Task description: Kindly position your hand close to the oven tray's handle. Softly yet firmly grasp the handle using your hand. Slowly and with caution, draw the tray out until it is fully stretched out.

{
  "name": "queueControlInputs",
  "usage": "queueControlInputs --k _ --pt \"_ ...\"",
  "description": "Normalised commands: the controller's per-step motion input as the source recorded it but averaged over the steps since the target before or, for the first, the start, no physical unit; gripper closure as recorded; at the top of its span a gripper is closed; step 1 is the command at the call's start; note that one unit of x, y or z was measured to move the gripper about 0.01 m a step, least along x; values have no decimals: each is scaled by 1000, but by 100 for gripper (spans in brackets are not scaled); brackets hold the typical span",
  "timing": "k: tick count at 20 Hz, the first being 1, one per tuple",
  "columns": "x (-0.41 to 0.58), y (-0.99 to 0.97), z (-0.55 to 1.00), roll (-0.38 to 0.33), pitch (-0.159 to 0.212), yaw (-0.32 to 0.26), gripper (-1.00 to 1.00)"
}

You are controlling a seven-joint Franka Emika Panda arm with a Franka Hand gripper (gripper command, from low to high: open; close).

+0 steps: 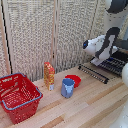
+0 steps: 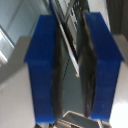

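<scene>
The oven tray [image 1: 107,67], a dark slatted rack, lies over the wooden table at the exterior view's right. Its handle [image 1: 92,73], a thin dark bar, runs along the front edge. My white arm [image 1: 102,46] reaches down over the tray, and in that view my fingers are too blurred to make out. Seen from the wrist, my gripper [image 2: 74,55] is nearly shut. Its blue fingertips [image 2: 44,65] are closed on a thin bar [image 2: 69,42], with no gaps on either side. The tray's slats [image 2: 75,7] show beyond it. The arm hides the oven.
On the table stand a red wire basket [image 1: 19,96] at the exterior view's left, an orange carton [image 1: 49,76], a blue cup [image 1: 67,87] and a red bowl [image 1: 74,79]. A slatted folding screen [image 1: 45,35] closes off the back.
</scene>
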Motion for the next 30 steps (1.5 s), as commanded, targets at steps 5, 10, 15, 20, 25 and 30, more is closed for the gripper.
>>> queueControlInputs --k 5,10,15,20,25,30 --pt "0 617 525 -71 -65 -138 100" --pt "0 699 246 -18 -31 -172 100" --pt "0 667 387 11 -57 -165 100" --pt "0 708 320 13 -36 -149 100" --pt "0 777 74 -13 -11 -153 100" --pt "0 793 55 -53 -9 -115 100"
